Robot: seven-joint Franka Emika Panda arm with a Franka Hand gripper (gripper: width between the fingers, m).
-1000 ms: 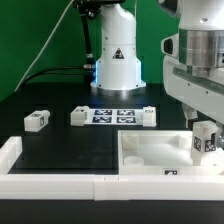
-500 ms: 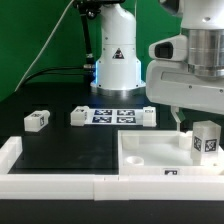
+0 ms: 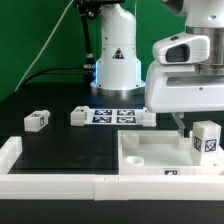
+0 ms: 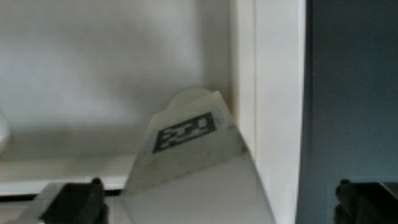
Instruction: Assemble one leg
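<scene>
leg (image 3: 206,139) stands upright on the tray (image 3: 150,150), fingers (image 4: 82,197) apart around it.

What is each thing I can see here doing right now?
end effector: open, holding nothing, fingers either side of the leg
leg: upright on the large white plate, at the exterior view's right
large white plate: lying flat on the table
loose leg: lying on the table, untouched
marker board: flat on the table
</scene>
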